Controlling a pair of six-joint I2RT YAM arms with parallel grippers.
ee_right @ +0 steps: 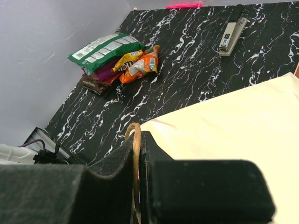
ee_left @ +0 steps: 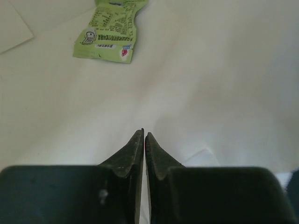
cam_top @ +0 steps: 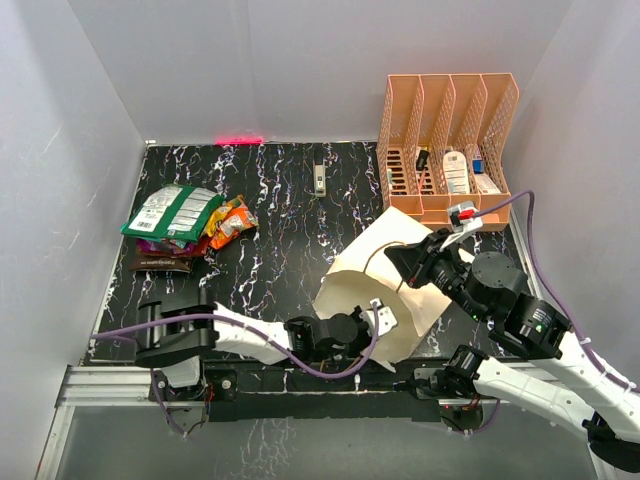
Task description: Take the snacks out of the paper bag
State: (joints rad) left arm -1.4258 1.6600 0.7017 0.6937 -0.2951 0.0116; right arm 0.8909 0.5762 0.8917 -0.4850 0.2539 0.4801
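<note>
Green packet (cam_top: 175, 210), white label unreadable

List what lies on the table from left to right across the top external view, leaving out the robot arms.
The snacks → stapler → paper bag → peach file organiser.

Black marble-look table (cam_top: 290, 250) with white veins. Far left: a heap of snacks, with the green packet (cam_top: 172, 212) on top, the orange packet (cam_top: 230, 225) at its right edge, and the purple packet (ee_right: 105, 71) and dark brown packet (cam_top: 160, 263) underneath on the near side. Far middle: grey stapler (cam_top: 319, 180), on its own. Far right corner: peach mesh organiser (cam_top: 445, 140). Near, right of centre: paper bag (cam_top: 370, 280), tipped over, well apart from the heap.
</note>
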